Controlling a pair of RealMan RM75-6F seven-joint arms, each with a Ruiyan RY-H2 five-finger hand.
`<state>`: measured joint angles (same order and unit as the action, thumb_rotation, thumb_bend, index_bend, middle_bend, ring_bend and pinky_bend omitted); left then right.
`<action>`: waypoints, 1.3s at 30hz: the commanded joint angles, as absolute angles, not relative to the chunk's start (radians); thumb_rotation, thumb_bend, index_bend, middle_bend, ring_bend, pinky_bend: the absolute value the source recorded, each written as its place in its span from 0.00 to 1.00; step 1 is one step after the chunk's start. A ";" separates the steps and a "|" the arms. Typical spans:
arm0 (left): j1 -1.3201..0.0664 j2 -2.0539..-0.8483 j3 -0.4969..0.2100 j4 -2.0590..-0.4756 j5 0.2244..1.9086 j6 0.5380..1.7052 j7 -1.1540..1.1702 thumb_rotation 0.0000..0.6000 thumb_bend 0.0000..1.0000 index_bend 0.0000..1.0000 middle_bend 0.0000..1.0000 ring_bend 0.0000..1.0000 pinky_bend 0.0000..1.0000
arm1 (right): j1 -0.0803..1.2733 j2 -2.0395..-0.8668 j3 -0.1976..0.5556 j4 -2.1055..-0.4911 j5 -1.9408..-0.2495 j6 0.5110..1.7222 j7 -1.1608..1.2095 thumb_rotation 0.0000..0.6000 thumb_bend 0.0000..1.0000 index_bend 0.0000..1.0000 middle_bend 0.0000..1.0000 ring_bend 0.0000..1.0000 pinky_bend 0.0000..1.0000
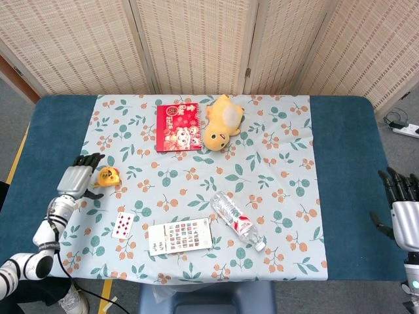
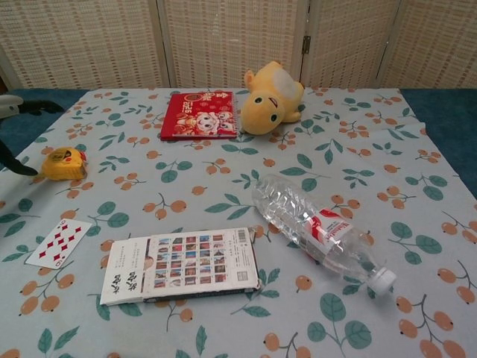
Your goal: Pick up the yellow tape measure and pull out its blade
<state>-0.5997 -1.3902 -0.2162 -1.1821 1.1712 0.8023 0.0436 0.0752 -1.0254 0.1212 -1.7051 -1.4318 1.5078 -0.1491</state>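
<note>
The yellow tape measure (image 1: 108, 176) lies at the frame's left on the cloth; the left hand (image 1: 77, 176) hovers just beside it, fingers spread, holding nothing; the right hand (image 1: 404, 212) waits at the bench's (image 1: 347, 163) far right edge, fingers apart; open cloth lies between.

Little can be read. The playing card (image 2: 57, 243), lying left of the picture-grid book (image 2: 181, 265), shows red diamond pips and a corner mark too small to make out. The book has dark characters down its white left strip, illegible. The red booklet (image 2: 198, 115), far behind the book, bears gold characters, unreadable. The water bottle (image 2: 318, 231), right of the book, carries a red-and-white label whose print is blurred.
</note>
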 commanded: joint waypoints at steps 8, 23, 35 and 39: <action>-0.677 -1.481 -0.226 -1.035 1.032 0.666 0.072 1.00 0.20 0.13 0.07 0.11 0.00 | 0.081 -1.034 0.120 -1.699 -1.433 1.501 -0.149 1.00 0.35 0.03 0.08 0.11 0.00; -0.746 -1.557 -0.230 -0.914 0.944 0.592 0.103 1.00 0.21 0.22 0.16 0.18 0.00 | 0.072 -1.042 0.113 -1.688 -1.422 1.500 -0.141 1.00 0.35 0.04 0.08 0.11 0.00; -0.762 -1.582 -0.218 -0.862 0.905 0.574 0.130 1.00 0.24 0.27 0.21 0.22 0.00 | 0.074 -1.048 0.112 -1.675 -1.413 1.490 -0.133 1.00 0.35 0.04 0.08 0.11 0.00; -0.760 -1.587 -0.217 -0.855 0.907 0.574 0.121 1.00 0.25 0.30 0.23 0.24 0.00 | 0.075 -1.050 0.111 -1.675 -1.411 1.485 -0.132 1.00 0.35 0.05 0.08 0.12 0.00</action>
<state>-0.7605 -1.5853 -0.2172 -0.8567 0.9058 0.5733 0.1223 0.0748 -1.0499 0.1113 -1.6751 -1.4115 1.4856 -0.1325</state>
